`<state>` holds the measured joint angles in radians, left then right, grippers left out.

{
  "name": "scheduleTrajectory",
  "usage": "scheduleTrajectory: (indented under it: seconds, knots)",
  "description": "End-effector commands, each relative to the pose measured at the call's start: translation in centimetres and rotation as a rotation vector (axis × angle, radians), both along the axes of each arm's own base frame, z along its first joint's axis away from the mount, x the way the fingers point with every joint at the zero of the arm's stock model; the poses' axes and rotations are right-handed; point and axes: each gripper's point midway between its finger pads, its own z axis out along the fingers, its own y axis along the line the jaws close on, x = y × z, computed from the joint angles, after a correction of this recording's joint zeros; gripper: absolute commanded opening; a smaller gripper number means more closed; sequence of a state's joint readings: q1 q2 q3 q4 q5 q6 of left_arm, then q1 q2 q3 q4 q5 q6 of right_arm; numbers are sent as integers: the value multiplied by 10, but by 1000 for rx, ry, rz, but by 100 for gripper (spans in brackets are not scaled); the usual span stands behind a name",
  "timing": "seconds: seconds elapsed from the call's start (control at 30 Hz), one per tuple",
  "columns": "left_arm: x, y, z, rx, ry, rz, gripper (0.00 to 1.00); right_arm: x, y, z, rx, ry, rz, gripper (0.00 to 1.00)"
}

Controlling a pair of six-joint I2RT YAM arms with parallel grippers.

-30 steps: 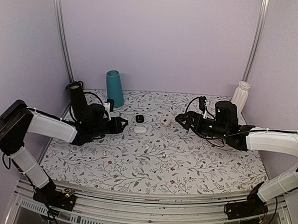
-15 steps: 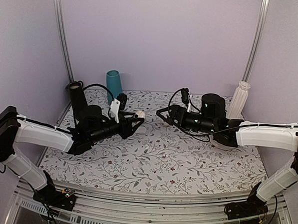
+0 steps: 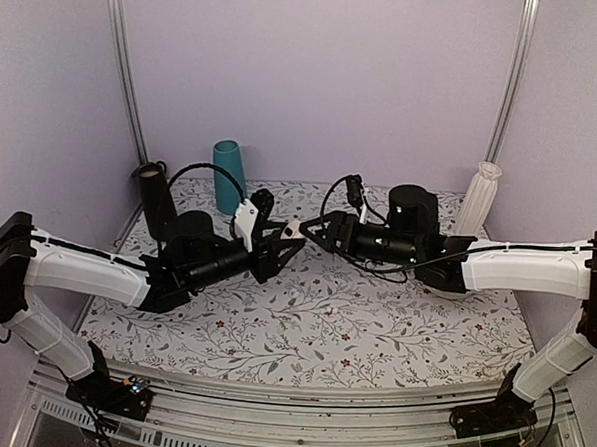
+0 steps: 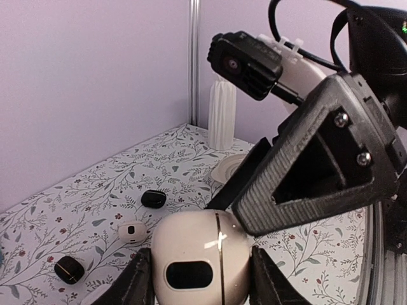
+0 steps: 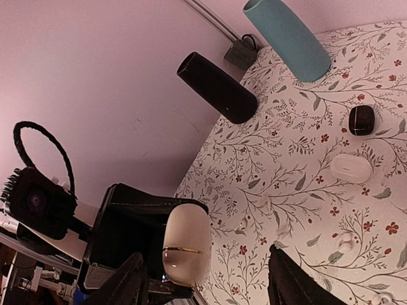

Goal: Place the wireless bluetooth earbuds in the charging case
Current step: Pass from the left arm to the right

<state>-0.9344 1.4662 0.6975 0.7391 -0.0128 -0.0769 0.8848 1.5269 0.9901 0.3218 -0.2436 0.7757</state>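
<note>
The left pincer (image 3: pixel 291 239) grips a white rounded piece with a gold line (image 4: pixel 200 254). The right pincer (image 3: pixel 313 230) is open just beside it.

We see a white cloth (image 3: pixel 373 328) printed with grey-green vines and small red flowers, under plain lilac walls (image 3: pixel 316 74). The cup (image 3: pixel 226 165) is teal, the cylinder (image 3: pixel 156 196) black, the ribbed vase (image 3: pixel 480 198) white. The arms (image 3: pixel 86 262) wear white shells over black joints. The pod (image 4: pixel 200 257) is cream with a thin gold line and a black oval. The case (image 5: pixel 350 168) is glossy white; two lumps (image 4: pixel 153 199) are black.
</note>
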Motion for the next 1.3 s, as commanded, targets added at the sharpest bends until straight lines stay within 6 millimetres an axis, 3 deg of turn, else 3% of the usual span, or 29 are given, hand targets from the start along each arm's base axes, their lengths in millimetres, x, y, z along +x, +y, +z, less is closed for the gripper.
scheduleTrajectory:
  seconds: [0.0,0.43,0.63,0.73,0.83,1.17,1.27]
  knots:
    - [-2,-4,20,-7,-56,13,18,-3,12,5,21,7,17,60]
    - [-6,-15,19,-9,-45,-24,18,-7,22,6,44,10,49,29]
    - [-9,-18,16,-6,-38,-35,17,-8,23,4,45,18,56,22]
    - [-10,-18,14,-2,-37,-40,20,-8,24,5,45,14,58,13]
    - [-10,-18,14,0,-34,-40,31,-8,23,7,44,8,55,5]
    - [-22,-15,7,15,-3,-96,81,-4,5,10,-19,-70,-4,3]
    - [-27,-13,5,16,14,-134,83,-6,0,13,-34,-104,16,3]
